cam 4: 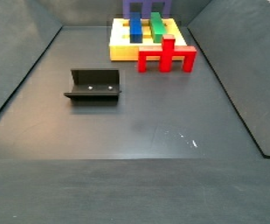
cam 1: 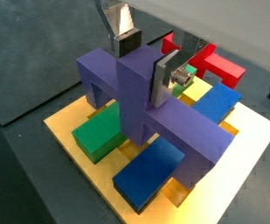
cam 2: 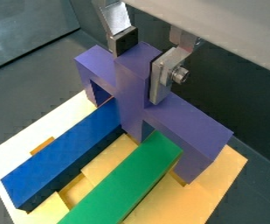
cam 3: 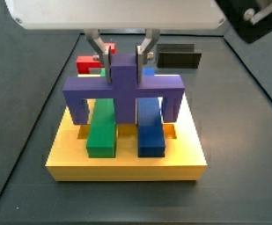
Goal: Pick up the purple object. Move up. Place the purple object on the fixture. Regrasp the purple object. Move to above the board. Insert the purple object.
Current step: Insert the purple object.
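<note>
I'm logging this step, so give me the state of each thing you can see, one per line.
gripper: above the board, fingers closed on the purple object's stem.
purple object: upright, held, legs straddling the bars on the board.
board: flat on the floor, green and blue bars seated.
fixture: vacant.
red block: standing beside the board.

The pincer (cam 3: 122,48) grips the purple object's (cam 3: 124,88) stem as it straddles two bars on the board (cam 3: 126,163) — the fixture (cam 4: 93,86) well apart.

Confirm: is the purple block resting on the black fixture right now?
No. The purple block stands over the yellow board, held in the tool; the fixture sits empty.
</note>
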